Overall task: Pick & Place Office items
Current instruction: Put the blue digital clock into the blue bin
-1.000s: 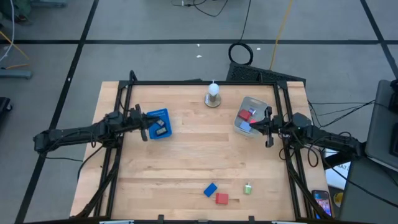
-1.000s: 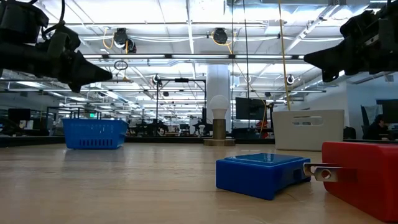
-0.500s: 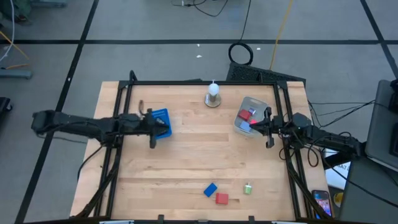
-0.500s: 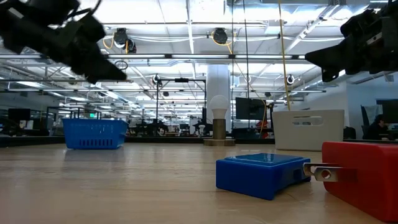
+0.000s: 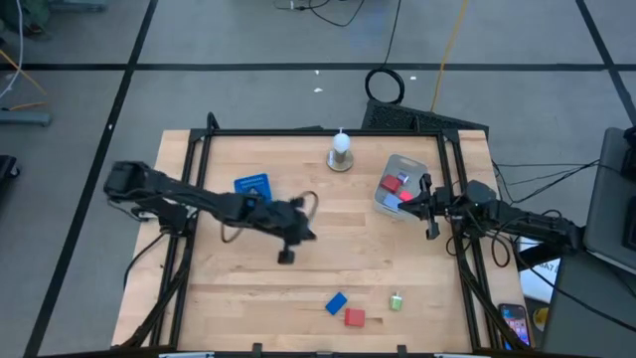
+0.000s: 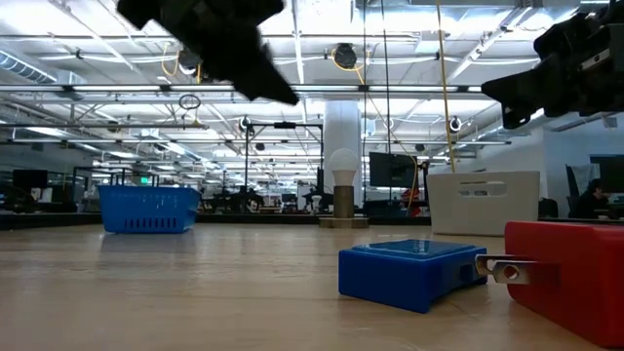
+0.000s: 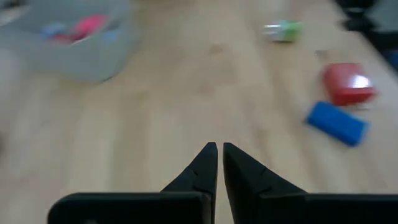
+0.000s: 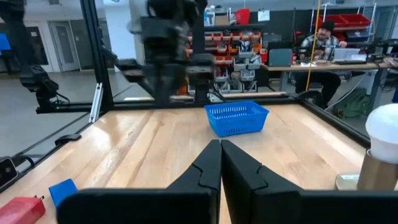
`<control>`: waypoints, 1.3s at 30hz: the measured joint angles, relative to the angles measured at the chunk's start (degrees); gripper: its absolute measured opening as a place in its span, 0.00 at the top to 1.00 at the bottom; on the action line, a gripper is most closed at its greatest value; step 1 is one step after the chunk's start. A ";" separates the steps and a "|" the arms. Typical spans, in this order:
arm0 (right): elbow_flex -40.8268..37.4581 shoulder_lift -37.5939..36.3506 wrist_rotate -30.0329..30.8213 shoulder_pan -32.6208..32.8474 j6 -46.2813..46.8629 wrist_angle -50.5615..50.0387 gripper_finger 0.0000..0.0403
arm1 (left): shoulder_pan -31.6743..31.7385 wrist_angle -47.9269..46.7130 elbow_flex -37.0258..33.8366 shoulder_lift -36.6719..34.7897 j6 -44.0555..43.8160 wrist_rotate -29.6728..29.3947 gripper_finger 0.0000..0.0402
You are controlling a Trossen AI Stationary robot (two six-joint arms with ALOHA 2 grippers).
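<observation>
- While the left pincer [image 5: 287, 256] hangs over the middle of the counter [image 5: 318, 268] with its fingers [image 7: 205, 163] nearly pressed together and nothing between them, three loose items lie near the front edge: a blue block [image 5: 336, 302], a red block [image 5: 355, 317] just beside it, and a small green piece [image 5: 396, 300] a little apart.
- Judging by the left wrist view, which looks toward those three, the step in hand is probably a reach for one of them; which one I cannot say, as that view is smeared.
- To do it well, the fingers should spread before the descent, since they are too narrow now to straddle any block.
- The blue block [image 7: 336, 122] lies at a slant and close to the red one [image 7: 348, 83], so the pincer should line up across the block's short side and come straight down, lest a finger nudge the neighbour.
- The green piece [image 7: 283, 30] stands free and looks the easier first pick.
- Other items, red and blue, already lie in the grey tub [image 5: 399, 185] at the counter's right side; a blue basket [image 5: 253, 194] sits toward the left.
- The right pincer [image 5: 428, 204] waits beside the tub, fingers [image 8: 210, 163] close together and holding nothing.
- A lamp bulb on a stand [image 5: 341, 149] at the back edge is well clear of the reach.
</observation>
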 joint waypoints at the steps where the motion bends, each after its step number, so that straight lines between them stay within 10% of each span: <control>1: 0.00 0.29 0.00 0.00 0.00 -0.02 1.00 | -0.65 -0.55 2.23 1.94 1.08 1.87 0.92; 19: 0.00 3.81 -1.34 0.00 1.48 0.57 1.00 | -11.12 -10.68 30.72 28.57 12.48 14.71 0.04; 39: 0.01 6.28 -1.22 0.00 1.51 0.81 1.00 | -9.37 -14.70 34.76 36.63 13.83 16.06 0.01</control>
